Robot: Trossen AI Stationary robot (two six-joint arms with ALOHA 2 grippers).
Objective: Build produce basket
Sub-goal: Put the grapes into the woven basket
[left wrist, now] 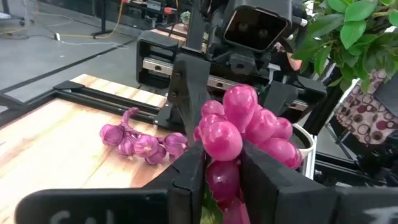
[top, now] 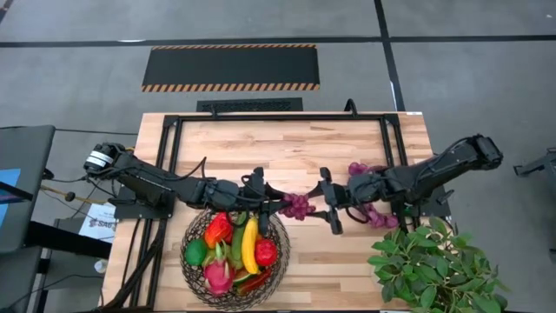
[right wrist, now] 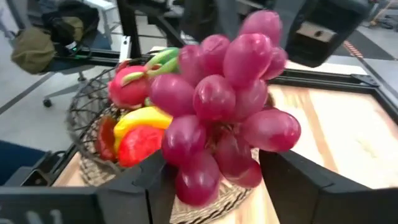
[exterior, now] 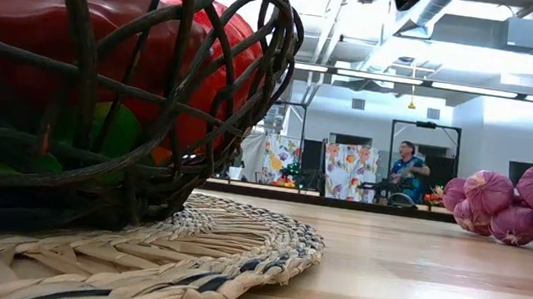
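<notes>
Grapes [top: 298, 206] are hanging between both pincers, left pincer [top: 280, 203] pinching them just beside the basket [top: 276, 261] rim, right pincer [top: 327, 209] spread.

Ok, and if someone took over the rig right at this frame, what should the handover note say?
Left gripper: fingers shut on the grapes, held by the basket rim nearest the right arm.
Right gripper: close against the same bunch from the other side.
Done: banana and other produce lie in the basket.
Left: get the grapes into the basket; purple bulbs lie on the table by the right arm.
</notes>
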